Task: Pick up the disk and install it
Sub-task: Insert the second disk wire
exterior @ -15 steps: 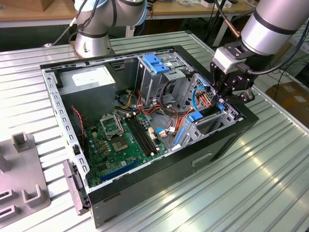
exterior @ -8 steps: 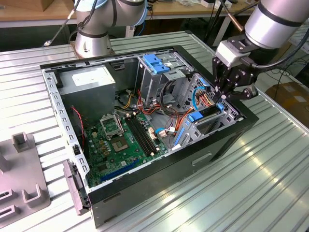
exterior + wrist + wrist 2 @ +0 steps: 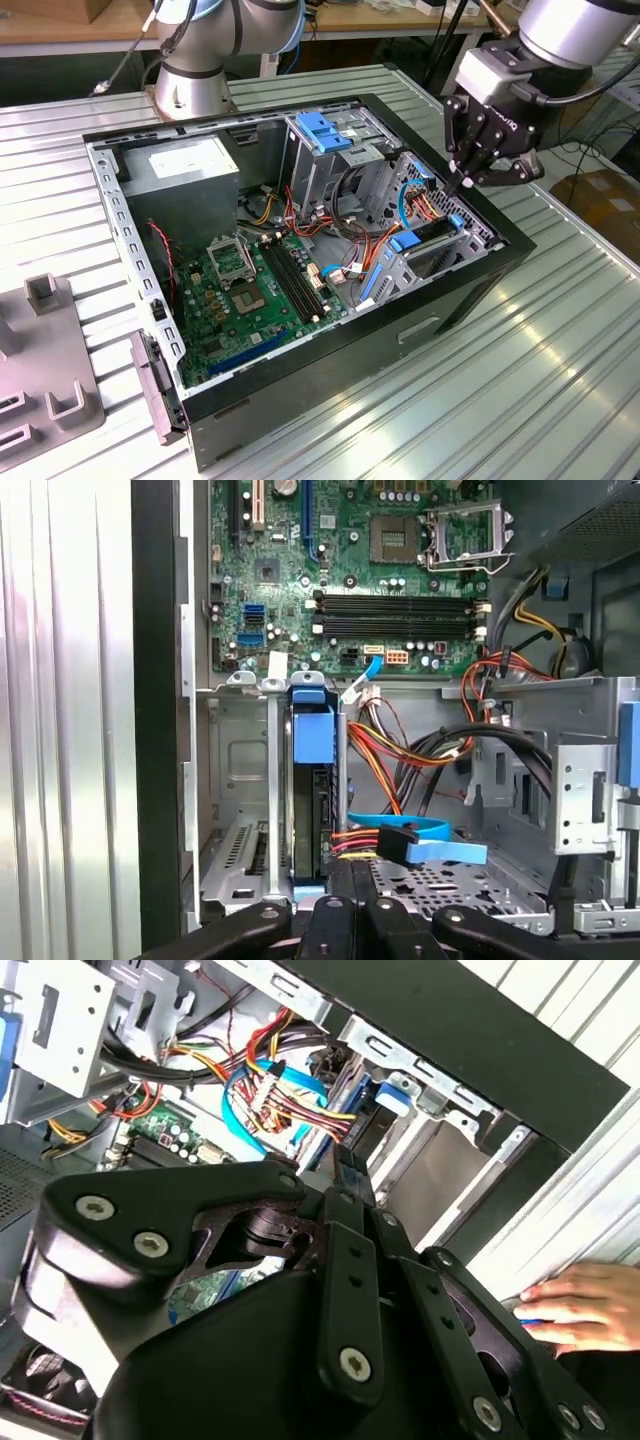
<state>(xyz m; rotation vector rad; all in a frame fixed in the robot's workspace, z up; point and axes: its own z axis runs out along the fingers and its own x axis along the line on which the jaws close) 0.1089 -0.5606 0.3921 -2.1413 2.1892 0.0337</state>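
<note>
One gripper (image 3: 466,186) poised over the case (image 3: 470,290) corner at the exterior view's right, fingers pressed together, holding nothing. Disk (image 3: 311,780) seated on edge in the drive bay (image 3: 235,780) just below those fingertips, blue rail up. Hand (image 3: 585,1305) resting beside the case.

Silver-grey tubular arm (image 3: 570,30) with rounded joints, blue ring at a joint cap near the base (image 3: 195,75). Pale grey wrist block above a matt black gripper (image 3: 468,180). Black linkage bars studded with silver screw heads (image 3: 355,1363). Black cable looped beside the wrist block.
</note>
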